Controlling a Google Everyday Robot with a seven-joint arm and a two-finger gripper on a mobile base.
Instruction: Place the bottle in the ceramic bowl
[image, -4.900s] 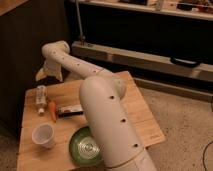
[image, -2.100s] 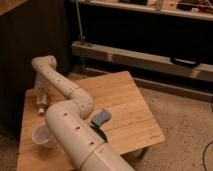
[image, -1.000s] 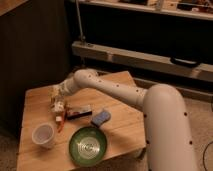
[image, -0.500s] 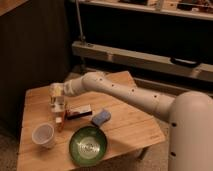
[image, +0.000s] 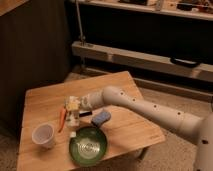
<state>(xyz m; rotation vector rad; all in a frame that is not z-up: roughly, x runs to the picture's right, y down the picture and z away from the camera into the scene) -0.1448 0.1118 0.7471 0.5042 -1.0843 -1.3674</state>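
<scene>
My gripper (image: 73, 107) is over the left-middle of the wooden table and is shut on the bottle (image: 74, 120). The small clear bottle hangs upright below it, with its white cap (image: 73, 133) pointing down, just above the far-left rim of the ceramic bowl. The glossy green bowl (image: 89, 146) with pale rings sits at the table's front edge, right of the cup. The bottle is over the rim, not inside the bowl.
A white cup (image: 43, 135) stands front left. An orange carrot (image: 62, 119) lies just left of the bottle. A blue sponge (image: 101, 118) and a dark flat packet (image: 85, 114) lie right of the gripper. The wooden table (image: 125, 90) has a metal rack behind it.
The gripper took the bottle from the table's far left and carried it right and forward; over the last second it has moved closer to the bowl's rim.
</scene>
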